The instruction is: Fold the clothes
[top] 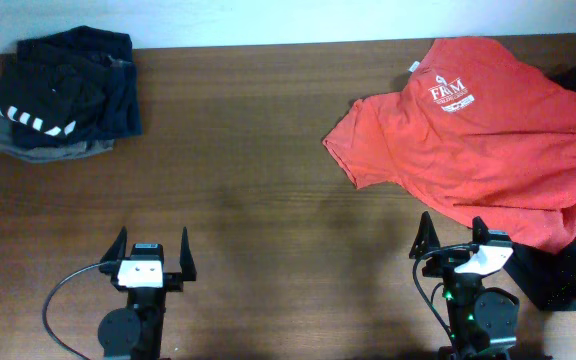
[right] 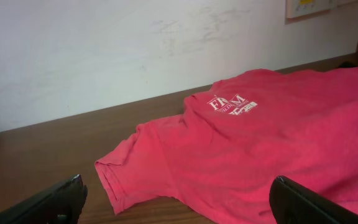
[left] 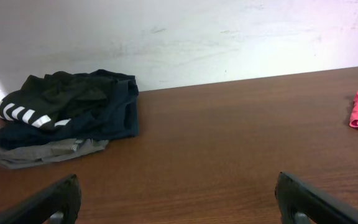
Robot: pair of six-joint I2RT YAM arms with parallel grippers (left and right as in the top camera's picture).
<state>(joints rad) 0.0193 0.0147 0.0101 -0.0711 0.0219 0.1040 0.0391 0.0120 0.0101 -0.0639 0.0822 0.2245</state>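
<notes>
Orange-red T-shirt [top: 468,145], unfolded, rumpled, white chest logo [top: 451,93] up, L pincer [top: 153,237] & R pincer [top: 452,222] both released, empty

I count two grippers of my own, the left gripper [top: 153,240] and the right gripper [top: 452,228]. Each has two black fingers [top: 117,250], four in all. There is one brown wooden table [top: 248,180] and one white wall [left: 229,37] behind it.

On the table lie three lots of clothing. One is an orange-red short-sleeved cotton T-shirt [top: 478,140] with one small white chest logo [top: 449,95]. One is a loose black garment [top: 568,278]. One is a folded pile of dark navy and grey cloth with white stripes [top: 63,95]. It shows at least two layers, dark above and grey below, but I cannot tell how many pieces it holds.
</notes>
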